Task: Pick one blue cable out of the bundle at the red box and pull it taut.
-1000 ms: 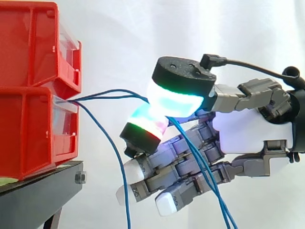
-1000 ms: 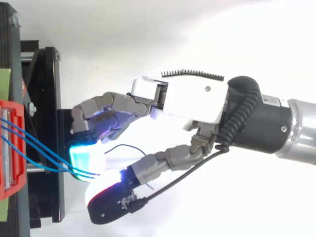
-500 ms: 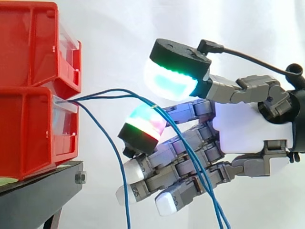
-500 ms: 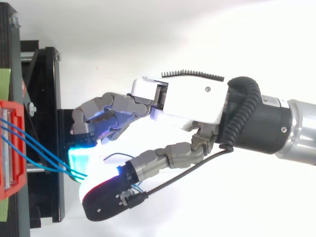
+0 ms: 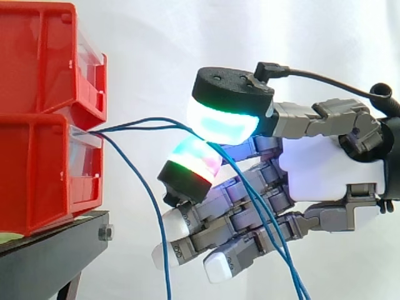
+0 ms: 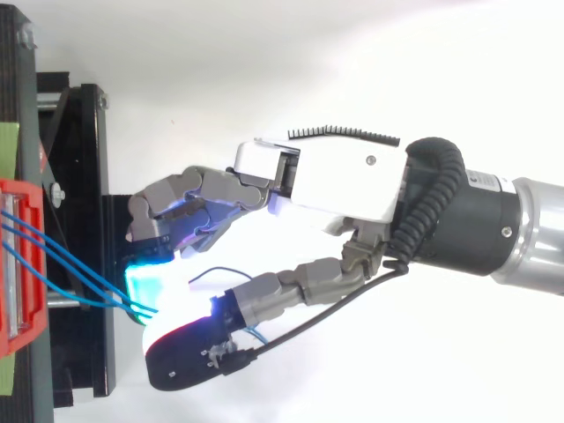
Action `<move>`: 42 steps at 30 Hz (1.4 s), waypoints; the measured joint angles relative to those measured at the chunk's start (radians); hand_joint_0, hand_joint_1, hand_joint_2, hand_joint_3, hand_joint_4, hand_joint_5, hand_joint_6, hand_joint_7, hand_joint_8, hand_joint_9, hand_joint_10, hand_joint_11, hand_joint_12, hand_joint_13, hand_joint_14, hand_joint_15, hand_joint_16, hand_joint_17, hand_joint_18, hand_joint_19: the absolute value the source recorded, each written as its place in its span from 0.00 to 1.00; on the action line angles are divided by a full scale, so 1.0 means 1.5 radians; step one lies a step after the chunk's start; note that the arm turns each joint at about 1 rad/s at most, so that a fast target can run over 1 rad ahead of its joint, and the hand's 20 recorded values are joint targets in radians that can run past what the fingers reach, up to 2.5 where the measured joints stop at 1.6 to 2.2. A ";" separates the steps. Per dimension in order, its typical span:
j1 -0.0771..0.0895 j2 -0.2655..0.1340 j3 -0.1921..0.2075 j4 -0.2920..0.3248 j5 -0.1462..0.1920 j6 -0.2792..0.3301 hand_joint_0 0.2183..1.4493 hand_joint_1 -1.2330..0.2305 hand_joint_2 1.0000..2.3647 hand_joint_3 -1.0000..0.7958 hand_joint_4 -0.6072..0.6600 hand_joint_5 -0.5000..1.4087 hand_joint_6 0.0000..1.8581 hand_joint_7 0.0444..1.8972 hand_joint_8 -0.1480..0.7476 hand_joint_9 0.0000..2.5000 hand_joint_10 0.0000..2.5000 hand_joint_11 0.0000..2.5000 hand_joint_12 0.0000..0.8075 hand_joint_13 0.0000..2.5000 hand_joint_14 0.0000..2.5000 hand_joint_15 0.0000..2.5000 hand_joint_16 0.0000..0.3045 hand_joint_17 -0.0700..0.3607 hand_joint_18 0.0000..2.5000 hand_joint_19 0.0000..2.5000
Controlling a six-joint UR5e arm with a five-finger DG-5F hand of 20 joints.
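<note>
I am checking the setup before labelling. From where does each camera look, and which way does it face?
Side view: beside the work, about its height, looking level across at the red boxes on the black stand; the hand reaches in from the right.
Top view: above the work, looking down; the hand and arm come in from the right.
Shared: the hand, the blue cables, the red boxes and the stand.

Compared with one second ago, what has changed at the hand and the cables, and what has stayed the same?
The hand's thumb lifted off the two blue cables, then came partly back down. It now pinches them again against the glowing finger pad, sitting slightly higher than at first. The red boxes and the third cable hanging down stayed as they were.
</note>
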 measured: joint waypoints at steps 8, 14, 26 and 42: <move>0.000 0.000 0.000 0.000 -0.001 0.000 0.38 0.24 0.02 0.48 0.56 0.16 0.44 0.62 0.49 0.26 0.01 0.22 0.50 0.19 0.00 0.06 0.18 0.45 0.26 0.15; 0.000 0.000 0.000 0.000 -0.001 0.000 0.41 0.21 0.01 0.36 0.57 0.15 0.44 0.60 0.48 0.26 0.01 0.22 0.49 0.20 0.00 0.05 0.18 0.45 0.27 0.14; 0.000 0.000 0.000 0.001 0.000 0.000 0.35 0.25 0.00 0.30 0.58 0.17 0.43 0.62 0.49 0.26 0.01 0.22 0.49 0.20 0.00 0.06 0.18 0.44 0.27 0.15; 0.001 0.000 0.000 0.000 0.001 0.000 0.29 0.39 0.01 0.40 0.58 0.21 0.36 0.68 0.48 0.30 0.01 0.17 0.49 0.21 0.00 0.06 0.18 0.45 0.26 0.18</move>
